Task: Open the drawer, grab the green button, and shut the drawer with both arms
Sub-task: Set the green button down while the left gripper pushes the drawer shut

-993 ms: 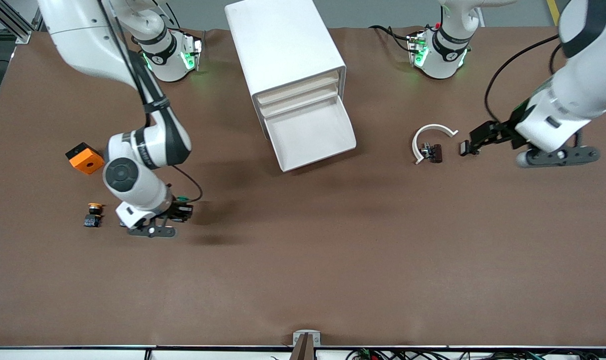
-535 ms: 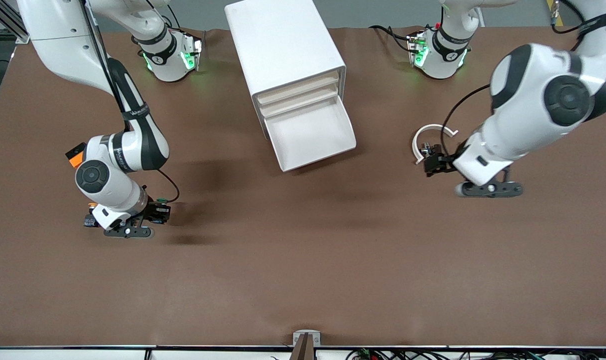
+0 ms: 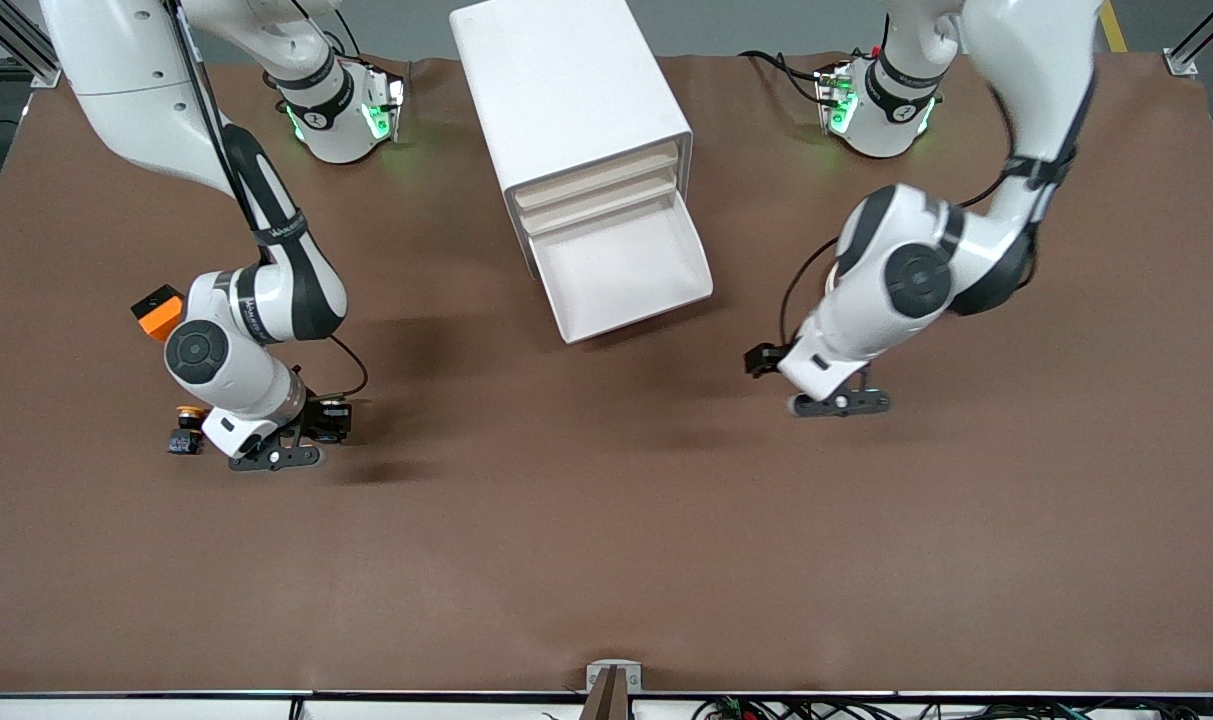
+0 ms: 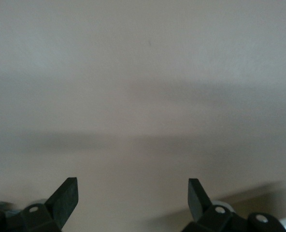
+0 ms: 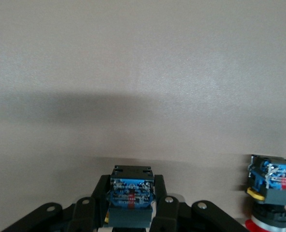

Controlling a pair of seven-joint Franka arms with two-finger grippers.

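Observation:
The cabinet (image 3: pixel 566 90) stands at the back middle. Its lowest drawer (image 3: pixel 636 315) is pulled out and shows nothing inside. My right gripper (image 3: pixel 334 420) is over the mat toward the right arm's end. In the right wrist view it (image 5: pixel 131 205) is shut on a button (image 5: pixel 131 186) with a blue base and black body. The button's cap is hidden. My left gripper (image 3: pixel 761 360) is open and empty over bare mat, beside the open drawer toward the left arm's end. The left wrist view shows it (image 4: pixel 132 186) with its fingers wide apart.
A second button (image 3: pixel 186 428) with a yellow-and-red head lies on the mat beside my right gripper, and also shows in the right wrist view (image 5: pixel 272 186). An orange block (image 3: pixel 158 312) sits farther from the front camera, partly covered by the right arm.
The left arm has swung from its end of the table toward the drawer and now covers the white ring. The right gripper moved toward the second button, then shifted slightly back, still holding the button.

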